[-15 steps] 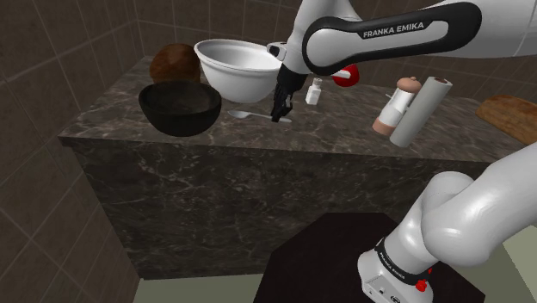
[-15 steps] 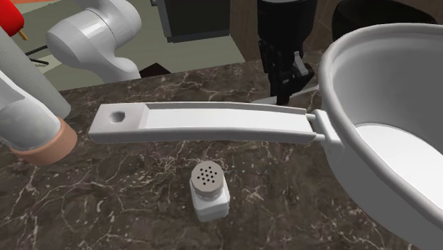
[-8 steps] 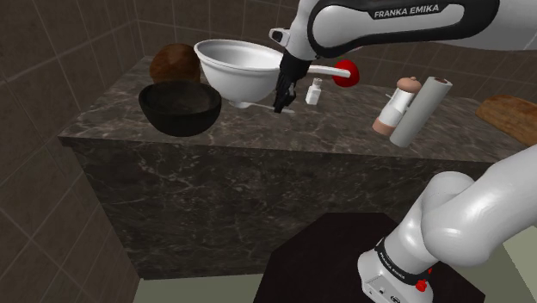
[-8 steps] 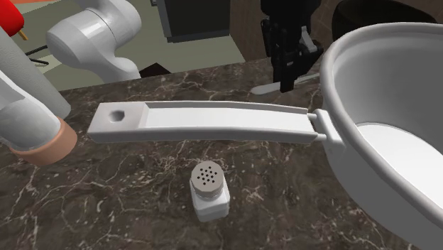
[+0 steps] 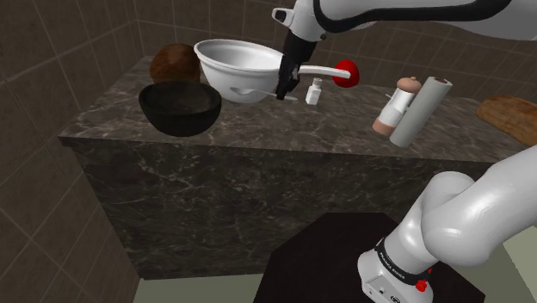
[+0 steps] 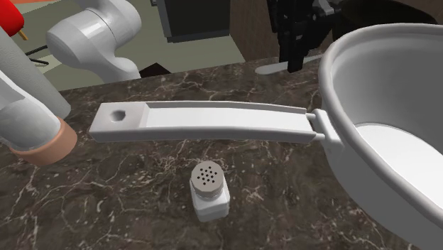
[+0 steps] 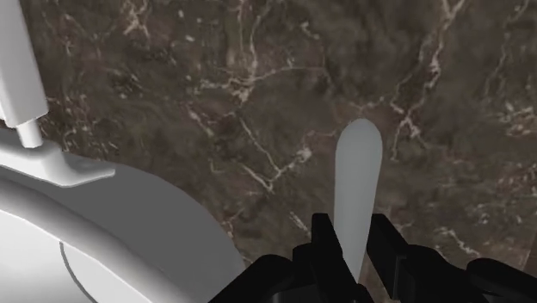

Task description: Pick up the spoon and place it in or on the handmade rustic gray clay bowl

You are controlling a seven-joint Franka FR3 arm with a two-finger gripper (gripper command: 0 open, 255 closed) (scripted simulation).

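The end effector (image 7: 348, 258) is clamped on the pale spoon (image 7: 357, 168). It holds the spoon above the marble surface (image 7: 215, 103), just beside the white pan (image 5: 237, 67) and short of the dark bowl (image 5: 179, 108). The grip looks narrow, so the spoon could swivel or slip in transit. On a swing toward the bowl, its free end might clip the pan's wall. Small print on the arm's base (image 5: 394, 261) is probably a maker's mark, but it is too small to read.
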